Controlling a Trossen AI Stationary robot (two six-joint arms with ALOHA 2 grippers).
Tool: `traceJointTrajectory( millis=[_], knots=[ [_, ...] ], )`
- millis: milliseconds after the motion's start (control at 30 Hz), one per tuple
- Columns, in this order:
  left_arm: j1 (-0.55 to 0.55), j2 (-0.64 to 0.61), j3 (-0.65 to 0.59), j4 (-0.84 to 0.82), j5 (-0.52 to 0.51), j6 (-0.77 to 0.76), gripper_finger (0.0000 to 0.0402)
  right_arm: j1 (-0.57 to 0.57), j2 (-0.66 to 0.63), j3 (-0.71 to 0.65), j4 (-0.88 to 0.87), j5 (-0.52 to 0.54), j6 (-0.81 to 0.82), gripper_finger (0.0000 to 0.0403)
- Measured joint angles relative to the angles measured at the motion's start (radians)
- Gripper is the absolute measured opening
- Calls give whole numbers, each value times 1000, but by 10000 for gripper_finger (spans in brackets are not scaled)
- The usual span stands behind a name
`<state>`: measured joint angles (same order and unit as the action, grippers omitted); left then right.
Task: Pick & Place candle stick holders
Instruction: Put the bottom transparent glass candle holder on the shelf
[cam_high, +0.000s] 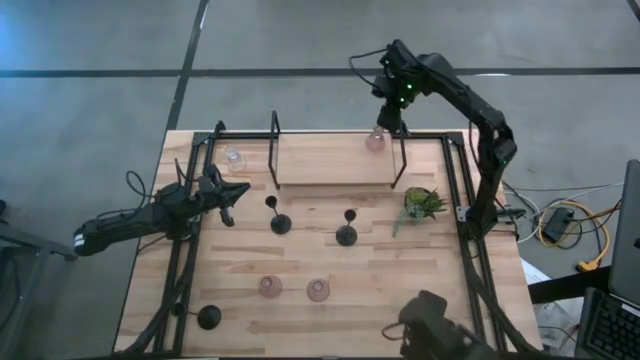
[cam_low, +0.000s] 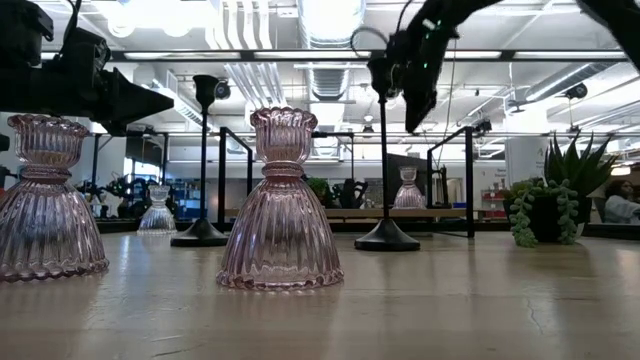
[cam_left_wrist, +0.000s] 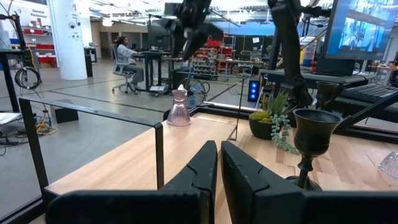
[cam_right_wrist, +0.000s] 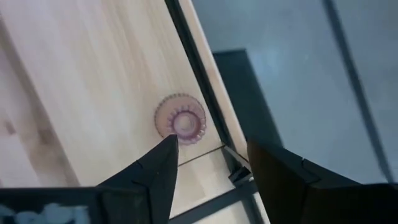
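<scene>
A pink candle stick holder (cam_high: 375, 140) (cam_right_wrist: 181, 119) stands upright on its base at the far right end of a raised wooden shelf (cam_high: 330, 160). My right gripper (cam_high: 390, 120) (cam_right_wrist: 210, 143) hangs open above it, apart from it, pointing steeply down. Two black holders (cam_high: 278, 220) (cam_high: 346, 232) stand mid-table and a third (cam_high: 208, 317) at the near left. Two pink ones (cam_high: 270, 287) (cam_high: 318, 290) stand near the front, and a clear one (cam_high: 234, 157) at the far left. My left gripper (cam_high: 235, 192) (cam_left_wrist: 219, 165) waits shut at the left, level above the table.
A potted green plant (cam_high: 422, 203) stands at the right, beside the shelf's end. Black metal frame bars (cam_high: 274, 150) rise around the shelf and along the table's sides. Bare wood lies between the black holders and the pink ones in front.
</scene>
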<state>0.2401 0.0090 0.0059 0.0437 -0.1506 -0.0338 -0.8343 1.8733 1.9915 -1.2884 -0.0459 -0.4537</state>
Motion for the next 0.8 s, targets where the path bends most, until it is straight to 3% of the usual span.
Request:
traceJointTrajectory(
  millis=[467, 800],
  knots=[
    [0, 0, 0, 0, 0, 0, 26, 177, -222, 0, 77, -4, 138, 158],
    [0, 0, 0, 0, 0, 0, 26, 290, -295, 0, 76, -6, 336, 143]
  ],
)
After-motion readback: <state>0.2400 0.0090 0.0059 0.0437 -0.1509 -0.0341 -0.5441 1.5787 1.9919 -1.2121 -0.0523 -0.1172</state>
